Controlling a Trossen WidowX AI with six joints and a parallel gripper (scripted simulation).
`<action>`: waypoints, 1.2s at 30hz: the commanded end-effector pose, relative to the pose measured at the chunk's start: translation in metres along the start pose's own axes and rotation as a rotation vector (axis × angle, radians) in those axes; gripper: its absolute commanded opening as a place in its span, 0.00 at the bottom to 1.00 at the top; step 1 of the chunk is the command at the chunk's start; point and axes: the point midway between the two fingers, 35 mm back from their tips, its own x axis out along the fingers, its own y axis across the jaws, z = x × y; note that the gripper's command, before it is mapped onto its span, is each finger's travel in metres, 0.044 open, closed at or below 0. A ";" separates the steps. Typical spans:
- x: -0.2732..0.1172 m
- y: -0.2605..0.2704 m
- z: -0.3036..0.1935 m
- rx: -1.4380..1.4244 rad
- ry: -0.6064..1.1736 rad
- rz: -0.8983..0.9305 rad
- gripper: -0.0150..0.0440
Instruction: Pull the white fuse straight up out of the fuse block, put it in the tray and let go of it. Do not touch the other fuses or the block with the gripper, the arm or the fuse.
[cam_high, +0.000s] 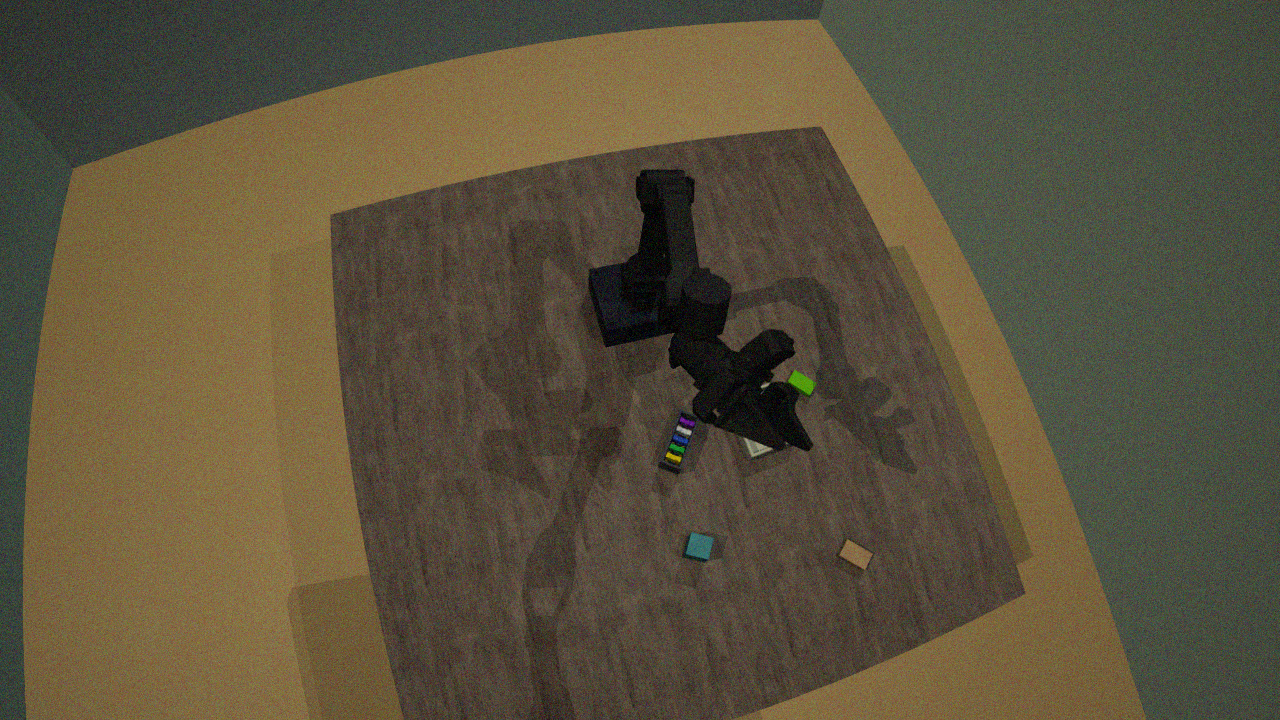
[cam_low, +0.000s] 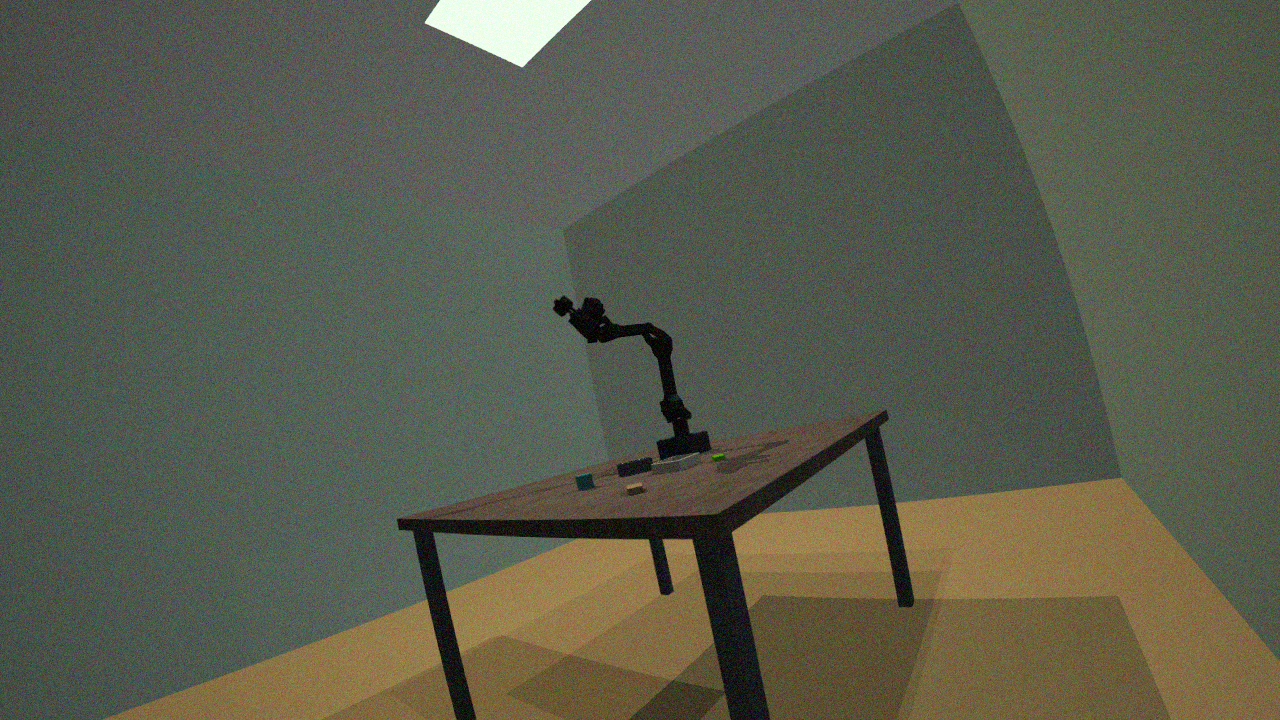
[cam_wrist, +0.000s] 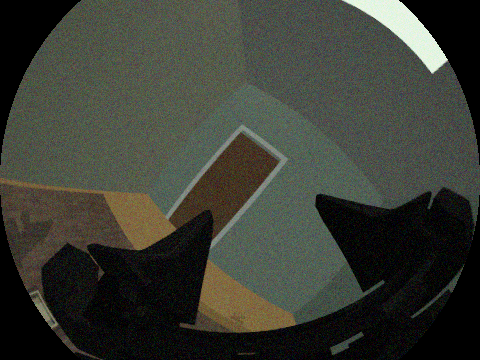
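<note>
With its jaws spread and holding nothing, raised high above the bench (cam_high: 501, 358) (cam_low: 626, 501), the arm (cam_high: 666, 241) (cam_low: 666, 367) presumably keeps clear of the fuses before approaching. The white fuse (cam_high: 683, 431) sits in the block (cam_high: 669, 467) (cam_low: 634, 467), second from the end nearer the arm's base, its long axis apparently upright.

We see a fuse block (cam_high: 670, 465) in black, its fuses striped, from twelve o'clock down to six: a purple fuse (cam_high: 686, 421), the white fuse (cam_high: 683, 431), a blue fuse (cam_high: 680, 440), a green fuse (cam_high: 677, 449) and a yellow fuse (cam_high: 673, 458). At two o'clock of it we find a bright green block (cam_high: 802, 383) (cam_low: 718, 457); at six, a teal block (cam_high: 699, 547) (cam_low: 584, 481); at four, a tan block (cam_high: 855, 555) (cam_low: 634, 488). We read the tabletop (cam_high: 483, 537) (cam_low: 537, 503) (cam_wrist: 75, 210) as brown, streaked with darker grain.
</note>
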 end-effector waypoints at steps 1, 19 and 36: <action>0.000 0.001 -0.001 0.003 0.005 0.003 0.89; -0.071 0.221 -0.165 0.256 0.758 0.554 0.37; -0.274 0.343 -0.193 0.215 1.377 1.225 0.37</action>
